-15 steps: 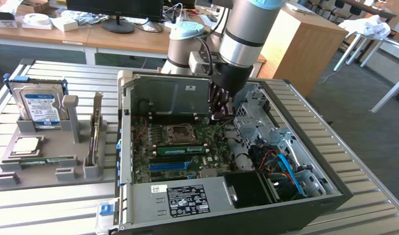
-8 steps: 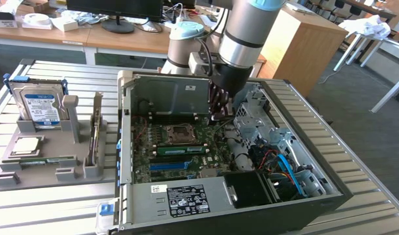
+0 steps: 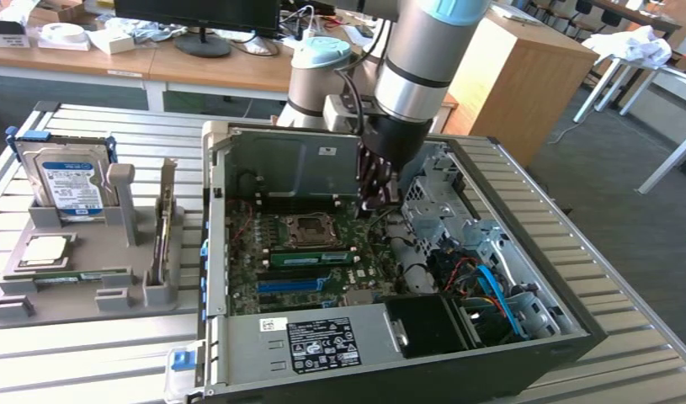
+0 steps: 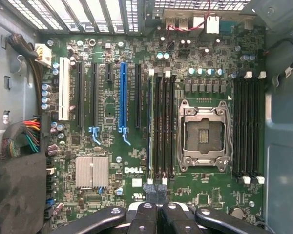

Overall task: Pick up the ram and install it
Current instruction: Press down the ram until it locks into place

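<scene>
A robot arm reaches down into an open computer case [image 3: 215, 252] on a slatted metal table. The exterior view shows the claw [image 3: 376, 200] hanging above the circuit board [image 3: 258, 240], beside the processor socket [image 3: 310, 225]. A ram [image 3: 309, 256], a long green stick, stands in a slot just in front of that socket. On the exterior view's left, a grey rack [image 3: 84, 296] outside the case holds an upright hard drive [image 3: 67, 185] and a thin greenish strip [image 3: 67, 276]; whether that strip is another memory stick cannot be told.

The wrist view looks straight down on the board [image 4: 112, 109]. Here the claw [image 4: 156, 192] has its two fingers pressed together, gripping nothing. The ram [image 4: 150, 126] appears edge-on, in the slot furthest from the socket [image 4: 203, 134] in its group.
</scene>
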Robot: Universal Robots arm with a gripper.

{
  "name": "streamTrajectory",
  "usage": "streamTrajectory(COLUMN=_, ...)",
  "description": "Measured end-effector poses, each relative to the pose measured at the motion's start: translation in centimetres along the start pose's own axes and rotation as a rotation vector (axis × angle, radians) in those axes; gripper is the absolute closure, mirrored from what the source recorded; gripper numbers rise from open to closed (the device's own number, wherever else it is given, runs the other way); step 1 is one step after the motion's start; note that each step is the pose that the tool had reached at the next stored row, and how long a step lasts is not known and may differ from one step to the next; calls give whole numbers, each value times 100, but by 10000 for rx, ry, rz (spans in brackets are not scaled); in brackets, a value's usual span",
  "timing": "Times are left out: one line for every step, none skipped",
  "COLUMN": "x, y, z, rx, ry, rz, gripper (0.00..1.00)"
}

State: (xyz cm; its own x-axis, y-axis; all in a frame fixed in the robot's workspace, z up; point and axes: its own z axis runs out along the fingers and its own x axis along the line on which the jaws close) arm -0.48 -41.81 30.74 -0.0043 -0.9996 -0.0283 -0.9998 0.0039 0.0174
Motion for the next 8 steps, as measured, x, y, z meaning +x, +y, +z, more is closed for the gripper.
streamTrajectory(x=0, y=0, z=11, rx=0, ry=0, rz=1, gripper=90)
streamTrajectory(x=1, y=0, z=22, rx=0, ry=0, rz=1, gripper=90)
streamTrajectory(x=1, y=-1, z=33, rx=0, ry=-1, rz=1, gripper=90)
streamTrajectory(x=1, y=-1, z=44, rx=0, ry=0, rz=1, gripper=90)
streamTrajectory(x=2, y=-1, z=55, rx=0, ry=0, rz=1, gripper=90)
streamTrajectory(x=2, y=-1, z=66, rx=0, ry=1, rz=1, gripper=90)
streamTrajectory(x=2, y=-1, z=76, rx=0, ry=0, rz=1, gripper=90)
streamTrajectory(x=3, y=-2, z=86, rx=0, ry=0, rz=1, gripper=90)
